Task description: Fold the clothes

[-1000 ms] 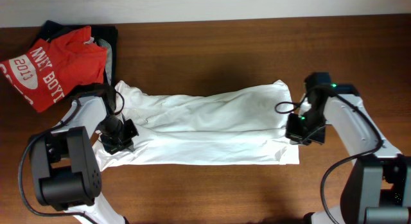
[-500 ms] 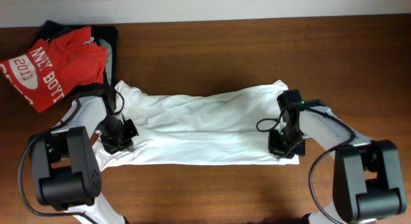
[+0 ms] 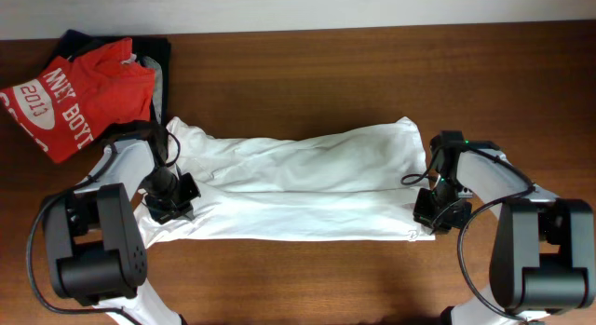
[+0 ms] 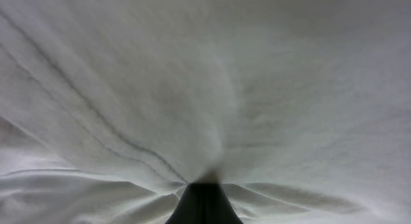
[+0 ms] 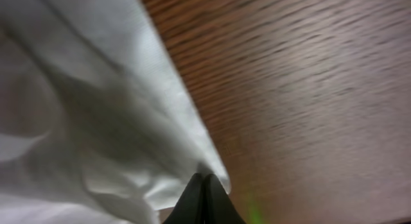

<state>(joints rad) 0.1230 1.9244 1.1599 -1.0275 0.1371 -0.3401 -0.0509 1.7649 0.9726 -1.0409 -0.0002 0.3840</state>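
The clothes [image 3: 298, 190], a white T-shirt, lie in a long band across the table's middle, folded lengthwise. My left gripper [image 3: 172, 202] sits on the band's left end; in the left wrist view the gripper [image 4: 204, 184] is shut with white cloth [image 4: 192, 89] puckered at its tip. At the lower right corner my right gripper [image 3: 438, 213] rests low. The right wrist view shows that gripper [image 5: 204, 178] shut on the corner of the cloth [image 5: 96, 121], with bare wood just beside it. The chest print is hidden.
A red shirt [image 3: 79, 92] with white lettering lies on a black garment [image 3: 160, 53] at the back left corner. Brown table wood [image 3: 372, 74] shows behind and in front of the white band and to the right [image 5: 308, 89] of its hem.
My right gripper swung left over the shirt's right end, then came back right to the lower right corner. The left gripper and the shirt's left end stayed put.
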